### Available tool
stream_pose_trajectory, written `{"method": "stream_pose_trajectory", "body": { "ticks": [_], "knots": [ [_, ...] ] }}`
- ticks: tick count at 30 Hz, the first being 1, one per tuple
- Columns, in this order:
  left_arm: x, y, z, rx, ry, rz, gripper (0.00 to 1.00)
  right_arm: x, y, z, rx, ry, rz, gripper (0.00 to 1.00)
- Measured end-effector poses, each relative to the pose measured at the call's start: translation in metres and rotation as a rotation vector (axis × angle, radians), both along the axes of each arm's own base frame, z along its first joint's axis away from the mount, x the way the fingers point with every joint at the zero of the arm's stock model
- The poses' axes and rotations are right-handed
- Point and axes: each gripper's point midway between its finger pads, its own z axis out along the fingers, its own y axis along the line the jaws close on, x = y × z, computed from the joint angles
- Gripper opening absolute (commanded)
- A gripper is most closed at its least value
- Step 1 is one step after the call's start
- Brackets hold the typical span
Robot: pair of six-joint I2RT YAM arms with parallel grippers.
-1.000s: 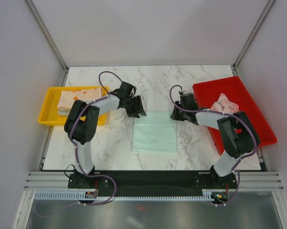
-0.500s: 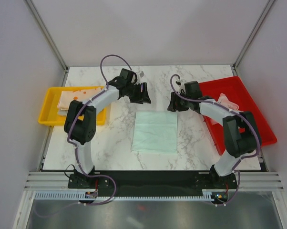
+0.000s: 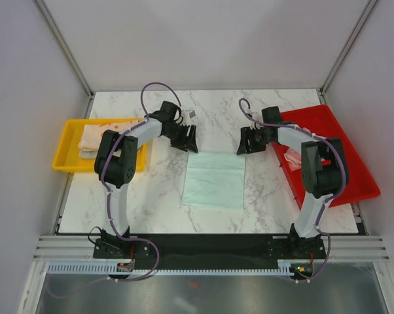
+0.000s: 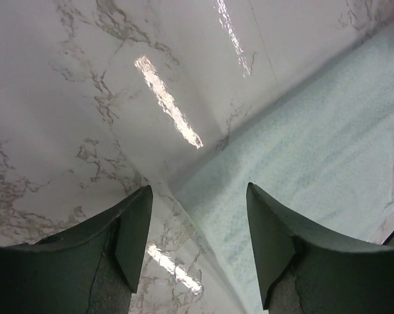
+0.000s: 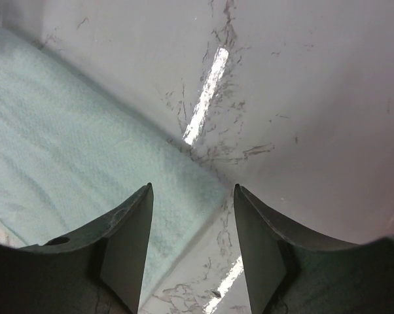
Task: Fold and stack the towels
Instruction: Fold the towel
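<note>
Both of my hands have just let go. The left hand and the right hand now stand spread and empty, each poised over a far corner of the pale mint green cloth towel, which lies flat in the middle of the white marble table. I judge this fold laid down, with another fold or the stacking still to come. The orange printed towel waits in the yellow plastic tray, and a pink one in the red plastic tray. I can read no label or writing anywhere.
</note>
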Motion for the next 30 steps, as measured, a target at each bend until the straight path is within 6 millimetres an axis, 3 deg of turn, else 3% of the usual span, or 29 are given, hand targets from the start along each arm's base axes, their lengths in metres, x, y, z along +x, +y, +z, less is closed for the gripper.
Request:
{"method": "stream_pose_trajectory", "body": {
  "ticks": [6,13,19,20,21,23,27,30],
  "knots": [
    [-0.002,-0.001,0.000,-0.045,-0.005,-0.060,0.62,0.001,-0.007,-0.002,0.017,0.026,0.042,0.60],
    [-0.002,-0.003,-0.002,-0.076,-0.006,-0.122,0.55,-0.013,0.001,-0.011,0.071,0.086,0.116,0.44],
    [-0.002,-0.004,-0.005,-0.080,0.003,-0.161,0.42,-0.012,-0.006,-0.009,0.106,0.100,0.115,0.30],
    [-0.002,-0.004,-0.005,-0.080,0.006,-0.165,0.32,-0.010,-0.007,-0.009,0.110,0.098,0.113,0.27],
    [-0.003,-0.003,-0.006,-0.079,0.009,-0.169,0.29,-0.009,-0.008,-0.008,0.113,0.096,0.111,0.26],
    [-0.004,-0.001,-0.009,-0.072,0.016,-0.176,0.26,-0.006,-0.010,-0.008,0.120,0.096,0.108,0.25],
    [-0.004,0.005,-0.009,-0.064,0.029,-0.173,0.25,-0.003,-0.009,-0.013,0.121,0.107,0.109,0.41],
    [-0.002,0.009,-0.010,-0.061,0.035,-0.167,0.29,-0.003,-0.007,-0.013,0.132,0.114,0.113,0.39]
  ]
}}
